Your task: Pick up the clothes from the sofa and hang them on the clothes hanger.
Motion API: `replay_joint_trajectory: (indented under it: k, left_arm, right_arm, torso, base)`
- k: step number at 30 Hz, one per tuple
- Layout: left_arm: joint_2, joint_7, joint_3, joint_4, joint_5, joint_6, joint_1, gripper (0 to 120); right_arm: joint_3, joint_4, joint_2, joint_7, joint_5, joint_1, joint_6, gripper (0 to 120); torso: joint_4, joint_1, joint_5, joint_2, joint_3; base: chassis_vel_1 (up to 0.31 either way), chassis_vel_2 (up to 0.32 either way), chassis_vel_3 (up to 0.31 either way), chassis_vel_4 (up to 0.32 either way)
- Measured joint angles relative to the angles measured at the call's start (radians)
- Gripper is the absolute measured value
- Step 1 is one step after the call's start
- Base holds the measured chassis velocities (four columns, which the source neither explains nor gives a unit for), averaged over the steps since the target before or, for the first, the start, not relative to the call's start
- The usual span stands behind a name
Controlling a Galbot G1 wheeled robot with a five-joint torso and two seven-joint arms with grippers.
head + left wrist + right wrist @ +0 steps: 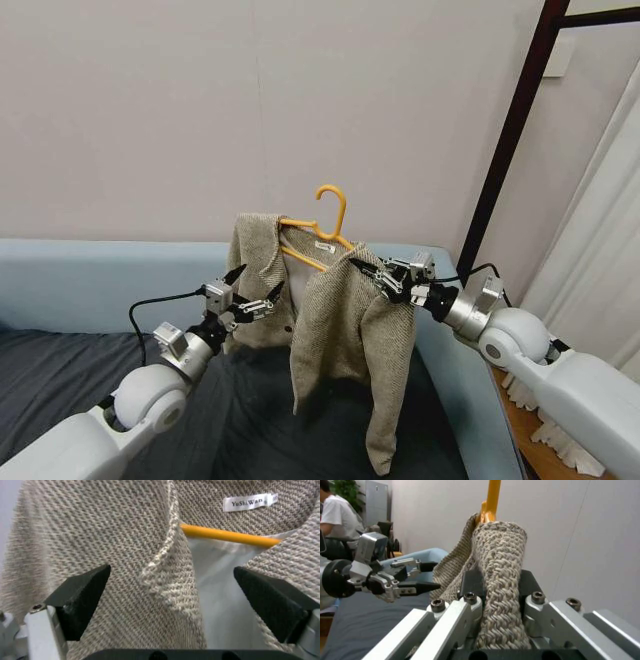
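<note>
A beige knit cardigan [345, 330] hangs on an orange hanger [330, 215], held up in the air over the blue sofa [90, 275]. My right gripper [365, 270] is shut on the cardigan's shoulder, with the knit fabric [500, 555] pinched between its fingers [470, 583] just below the hanger hook [492, 498]. My left gripper [252, 285] is open at the other front panel. In the left wrist view the panel's edge [165, 566] runs between its spread fingers [80, 596], below the hanger bar [225, 536] and a white label [248, 502].
A dark clothes rack post [510, 140] rises at the right, with a pale curtain [600, 250] beyond it. A dark cover [60, 370] lies on the sofa seat below the cardigan. A plain wall [200, 110] stands behind.
</note>
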Motion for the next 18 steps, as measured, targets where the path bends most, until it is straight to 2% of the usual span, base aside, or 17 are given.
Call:
replay_joint_trajectory:
  k: [2,3,6,7,11,13,17,18]
  left_arm:
    - [-0.005,-0.003,0.009,0.007,0.0,-0.002,-0.009,86]
    - [-0.005,-0.003,0.009,0.007,0.0,-0.002,-0.009,86]
    - [-0.007,-0.002,0.016,0.014,-0.011,-0.005,-0.025,71]
    - [-0.007,-0.002,0.016,0.014,-0.011,-0.005,-0.025,71]
    - [-0.008,0.005,0.023,0.009,-0.033,-0.008,-0.034,52]
    - [-0.008,0.006,0.027,0.008,-0.04,-0.008,-0.039,49]
    - [-0.016,0.007,0.047,0.018,-0.065,-0.008,-0.063,30]
    - [-0.016,0.007,0.047,0.018,-0.065,-0.008,-0.063,30]
  right_arm:
    - [0.001,-0.005,0.004,-0.005,0.0,-0.002,0.0,10]
    - [0.001,-0.005,0.004,-0.005,0.0,-0.002,0.0,10]
    - [0.003,-0.015,0.011,-0.014,-0.006,-0.003,0.0,10]
    - [0.003,-0.015,0.011,-0.014,-0.006,-0.003,0.0,10]
    - [0.003,-0.026,0.015,-0.02,-0.009,-0.001,0.001,10]
    - [0.003,-0.029,0.016,-0.022,-0.01,0.001,0.002,10]
    - [0.003,-0.033,0.019,-0.029,-0.01,0.005,0.003,10]
    - [0.003,-0.033,0.019,-0.029,-0.01,0.005,0.003,10]
  torso:
    - [0.0001,0.0,0.0,0.0,0.0]
    - [0.0001,0.0,0.0,0.0,0.0]
    - [0.0003,0.0,0.0001,0.0,0.0]
    - [0.0003,0.0,0.0001,0.0,0.0]
    - [0.0002,0.0,0.0001,0.0,0.0]
    - [0.0002,0.0,0.0,0.0,0.0]
    - [0.0002,0.0,0.0,0.0,0.0]
    - [0.0002,0.0,0.0,0.0,0.0]
  base:
    - [0.0,0.0,0.0,0.0]
    - [0.0,0.0,0.0,0.0]
    - [0.0,0.0,0.0,0.0]
    - [0.0,0.0,0.0,0.0]
    - [0.0,0.0,0.0,0.0]
    - [0.0,0.0,0.0,0.0]
    - [0.0,0.0,0.0,0.0]
    - [0.0,0.0,0.0,0.0]
